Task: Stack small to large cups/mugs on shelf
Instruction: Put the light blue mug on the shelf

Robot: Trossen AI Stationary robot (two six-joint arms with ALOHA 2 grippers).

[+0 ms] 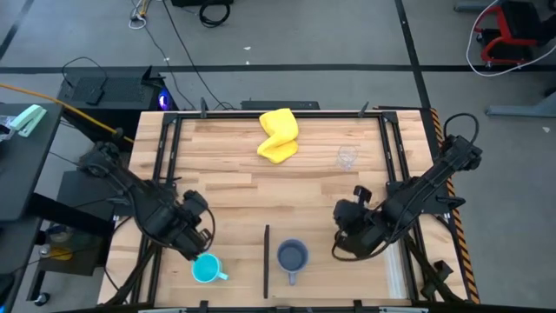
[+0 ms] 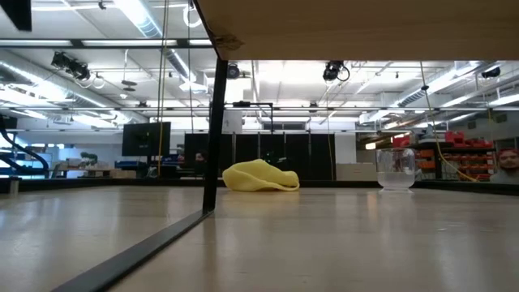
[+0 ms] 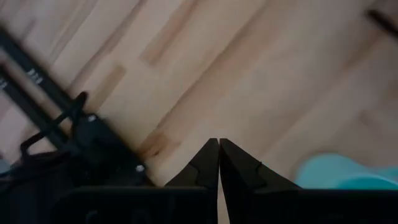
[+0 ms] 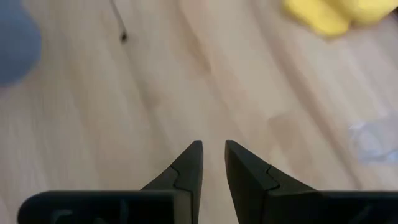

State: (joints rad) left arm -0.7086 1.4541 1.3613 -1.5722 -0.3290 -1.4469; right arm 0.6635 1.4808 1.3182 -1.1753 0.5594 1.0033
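Observation:
The bright turquoise mug stands upright near the table's near edge, handle to the right; its rim also shows in the left wrist view. The grey-blue mug stands to its right, also visible as the grey-blue mug. The clear cup stands upright toward the far right. My left gripper hovers shut just beside the turquoise mug. My right gripper hovers over bare wood right of the grey-blue mug, its fingers a narrow gap apart.
A crumpled yellow cloth lies near the far edge. A black bar runs between the two mugs, and a black post carries a wooden shelf board overhead. Black frame rails line both table sides.

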